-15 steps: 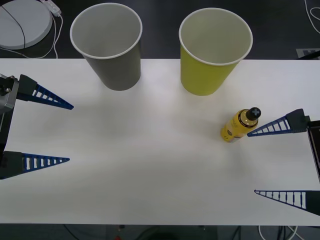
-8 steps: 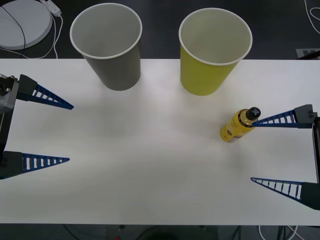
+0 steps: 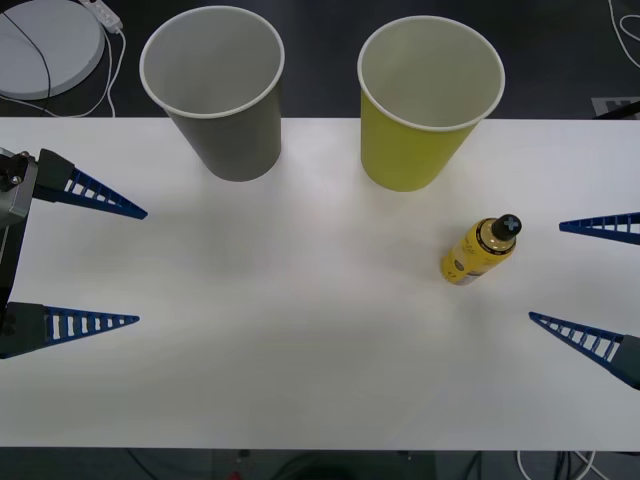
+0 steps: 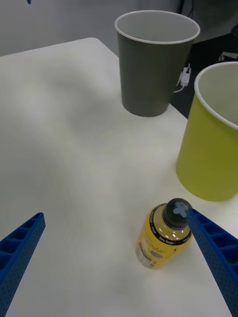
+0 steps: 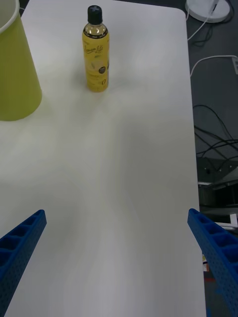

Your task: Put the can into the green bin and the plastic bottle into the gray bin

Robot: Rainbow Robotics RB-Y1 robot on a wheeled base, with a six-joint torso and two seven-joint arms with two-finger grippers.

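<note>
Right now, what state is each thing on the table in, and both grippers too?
Bottle: upright, capped, on the table, not held.
Green bin: upright, nothing seen inside.
Gray bin: upright, nothing seen inside.
Right gripper: open, beside the bottle, not touching it.
Left gripper: open, idle at the table's left.

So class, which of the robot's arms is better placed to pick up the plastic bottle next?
Right. The open right gripper sits just beside the upright plastic bottle, while the left gripper waits across the table.
</note>
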